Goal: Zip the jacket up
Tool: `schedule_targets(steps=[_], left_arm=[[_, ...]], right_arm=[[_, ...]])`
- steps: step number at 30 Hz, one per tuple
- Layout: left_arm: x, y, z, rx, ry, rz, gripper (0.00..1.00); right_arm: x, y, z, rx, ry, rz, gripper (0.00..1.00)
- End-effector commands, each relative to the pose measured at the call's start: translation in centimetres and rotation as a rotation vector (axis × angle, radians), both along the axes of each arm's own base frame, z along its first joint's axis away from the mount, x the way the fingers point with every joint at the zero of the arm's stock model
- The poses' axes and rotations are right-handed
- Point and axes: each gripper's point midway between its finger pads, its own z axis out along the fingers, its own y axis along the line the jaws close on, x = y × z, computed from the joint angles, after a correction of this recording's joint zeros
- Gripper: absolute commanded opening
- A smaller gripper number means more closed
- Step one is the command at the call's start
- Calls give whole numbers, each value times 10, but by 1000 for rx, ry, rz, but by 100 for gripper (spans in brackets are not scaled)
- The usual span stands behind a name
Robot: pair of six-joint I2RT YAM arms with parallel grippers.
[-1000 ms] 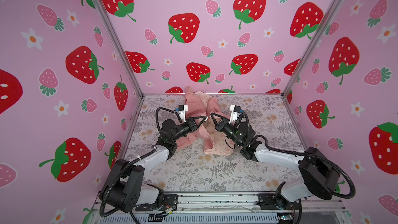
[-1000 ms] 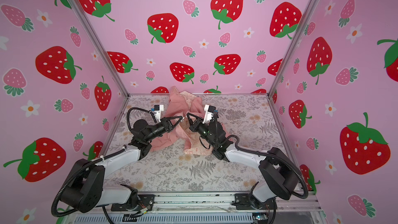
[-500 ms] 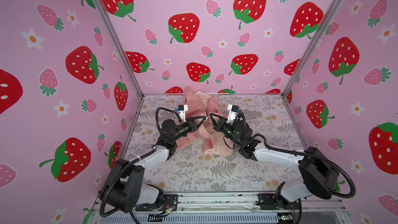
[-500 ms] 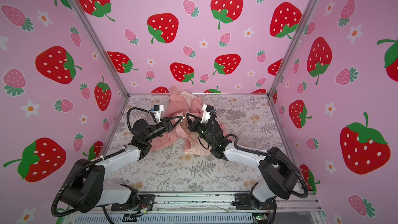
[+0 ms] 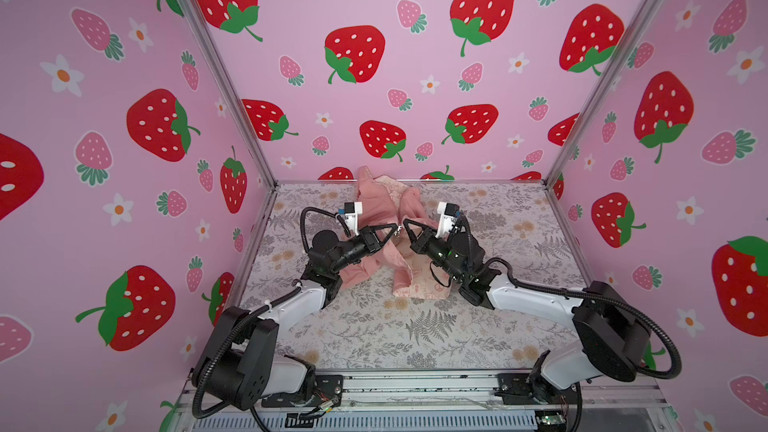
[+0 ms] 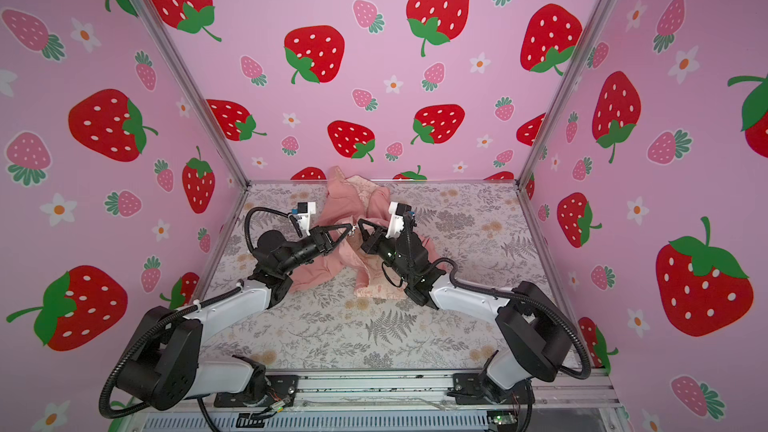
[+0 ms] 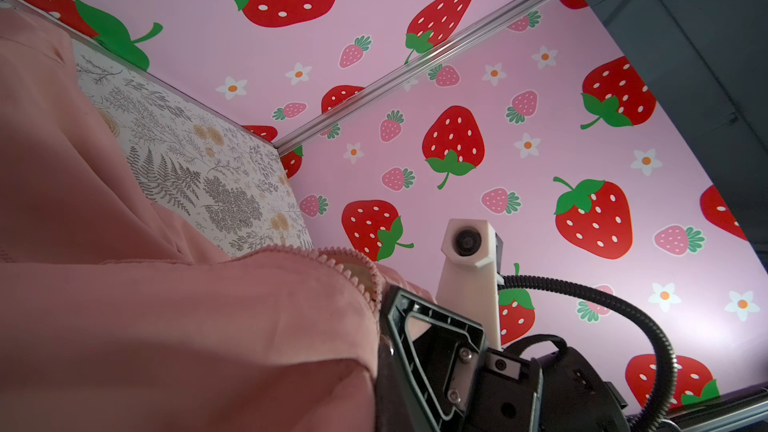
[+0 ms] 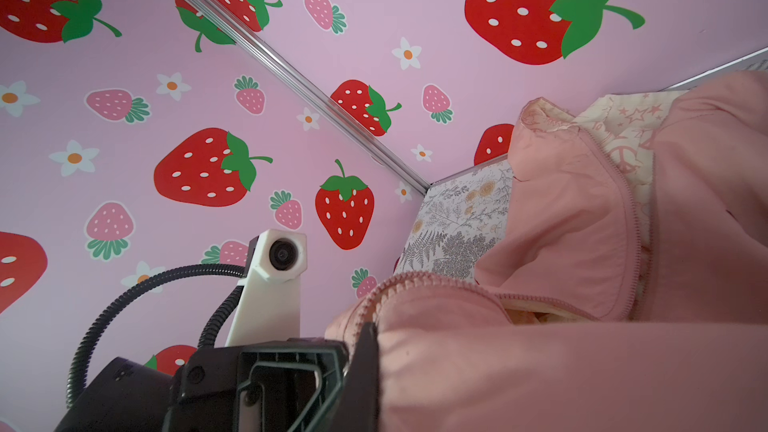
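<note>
— While the jacket (image 5: 380,211) lies crumpled at the far middle of the floral table (image 5: 415,326), its far end up against the back wall (image 5: 415,110), where do we have our 2 grippers?

— We have them tip to tip over its middle. Our left gripper (image 5: 394,227) comes in from the left and our right gripper (image 5: 406,223) from the right, and the 2 tips sit just beside each other at the jacket's front opening.

— Do our jaws stand apart?

— No. We have both pairs pressed together, each nipping pink fabric by the zipper teeth (image 7: 332,259). In each wrist view we see the opposite gripper's black finger at that toothed edge.

— And how do we hold our arms?

— We reach both forward, high over the table, with the wrists turned inward so that the grippers lie nearly level and point at each other.

— What else do we see of the jacket?

— We see its front unzipped: cream lining (image 8: 623,130) shows between 2 pink edges, and a lined flap lies on the table under our right wrist.
</note>
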Motion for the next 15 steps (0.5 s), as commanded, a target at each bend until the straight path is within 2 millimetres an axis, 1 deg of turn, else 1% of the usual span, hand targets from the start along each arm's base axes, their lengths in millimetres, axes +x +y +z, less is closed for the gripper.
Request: schedule_targets(steps=[1,15], left_arm=[[0,0,21,-33,-66,1,0],[1,-1,18,-33,-60,-3,0]], right_arm=[[-3,6,19,33,-47,13,0],[-6,6,25,40,-66,9,0]])
